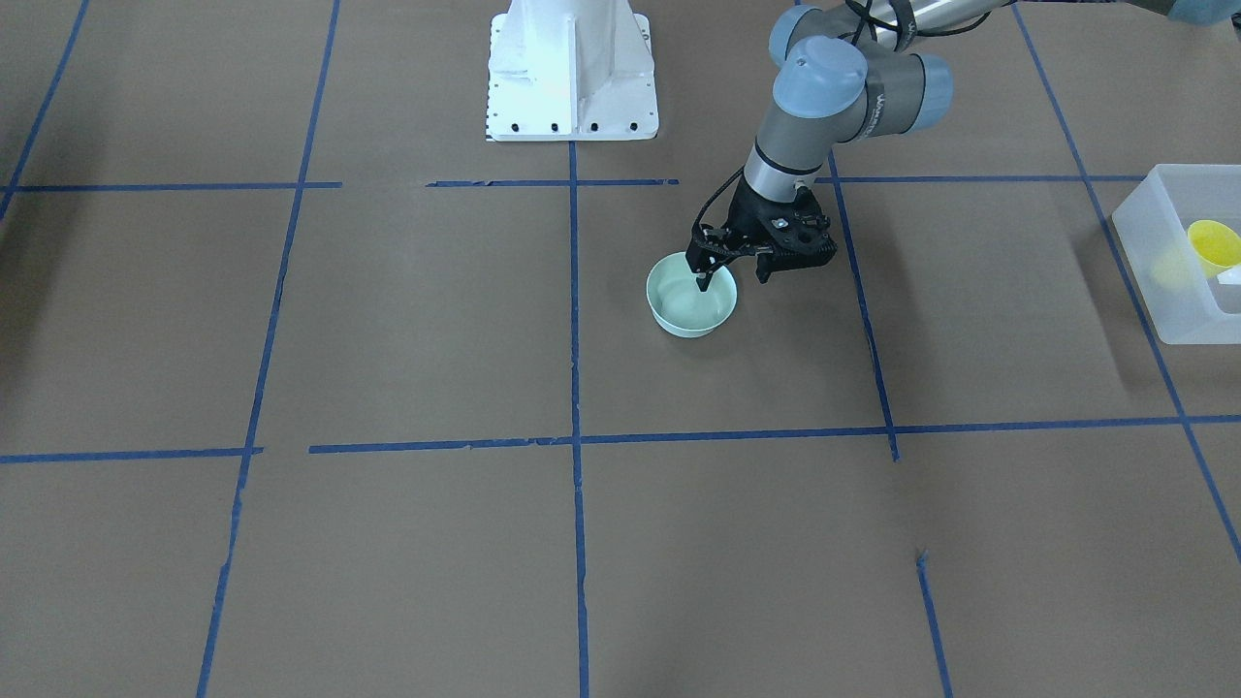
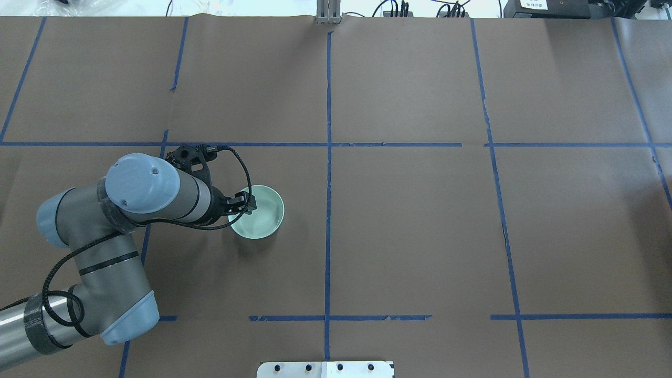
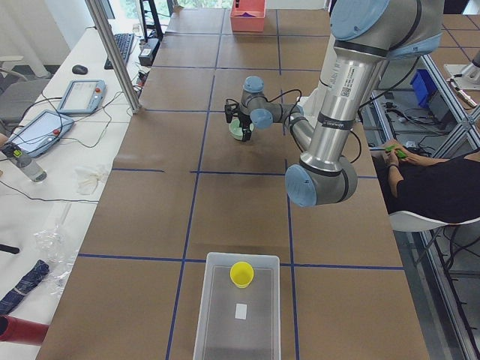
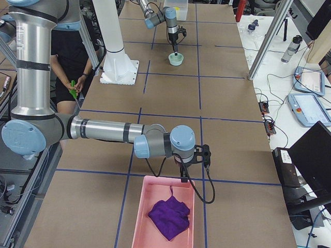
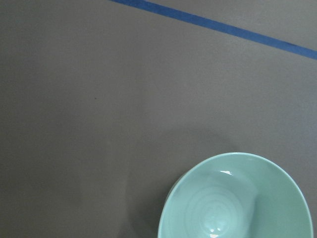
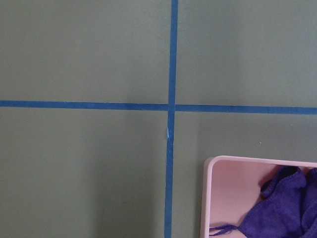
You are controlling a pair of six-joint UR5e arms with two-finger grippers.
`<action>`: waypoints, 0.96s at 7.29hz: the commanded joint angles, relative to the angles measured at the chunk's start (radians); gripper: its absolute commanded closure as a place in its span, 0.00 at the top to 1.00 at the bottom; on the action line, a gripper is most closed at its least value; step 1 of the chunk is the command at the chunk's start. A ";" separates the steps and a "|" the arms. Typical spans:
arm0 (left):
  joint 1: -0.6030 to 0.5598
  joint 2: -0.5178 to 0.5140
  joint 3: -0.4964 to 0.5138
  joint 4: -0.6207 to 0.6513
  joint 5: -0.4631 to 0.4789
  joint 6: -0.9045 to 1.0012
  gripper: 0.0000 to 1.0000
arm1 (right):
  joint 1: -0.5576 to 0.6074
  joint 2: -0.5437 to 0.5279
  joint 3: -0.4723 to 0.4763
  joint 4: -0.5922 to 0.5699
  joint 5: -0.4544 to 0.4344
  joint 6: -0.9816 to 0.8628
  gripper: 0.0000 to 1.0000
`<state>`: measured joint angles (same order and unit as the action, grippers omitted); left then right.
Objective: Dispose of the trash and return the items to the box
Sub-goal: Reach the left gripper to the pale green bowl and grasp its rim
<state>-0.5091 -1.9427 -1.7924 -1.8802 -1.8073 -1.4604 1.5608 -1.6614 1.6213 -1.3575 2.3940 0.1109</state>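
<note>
Mint-green bowl [image 1: 688, 315] upright, its rim between the parted fingers of the open-set left tool [image 1: 733, 279].

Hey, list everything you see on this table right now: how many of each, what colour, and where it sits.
Round pale mint-green bowl: one, mint green, upright on the table near the middle.
Small yellow plastic cup: one, yellow, inside the bin.
Translucent frosted-white rectangular plastic bin: one, frosted white, at the table's end on the robot's left.
Pink rectangular tray: one, pink, at the opposite end.
Purple cloth: one, purple, in the pink tray.
Blue tape lines: several, blue, a grid across the table.
Left gripper: one, black, open, straddling the bowl's rim.
Right gripper: one, black, over the tray's edge; open.
</note>
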 commanded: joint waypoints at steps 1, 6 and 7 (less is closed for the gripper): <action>0.007 -0.004 0.019 -0.010 0.000 0.000 0.51 | -0.021 0.000 0.015 0.000 -0.009 0.020 1.00; 0.009 0.001 -0.077 0.013 -0.010 0.000 0.00 | -0.028 0.006 0.015 0.000 -0.058 0.020 1.00; -0.026 0.002 -0.146 0.097 -0.030 0.006 0.00 | -0.028 0.008 0.015 0.000 -0.059 0.020 1.00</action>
<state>-0.5041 -1.9432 -1.8543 -1.8546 -1.8193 -1.4589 1.5332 -1.6570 1.6367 -1.3576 2.3393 0.1304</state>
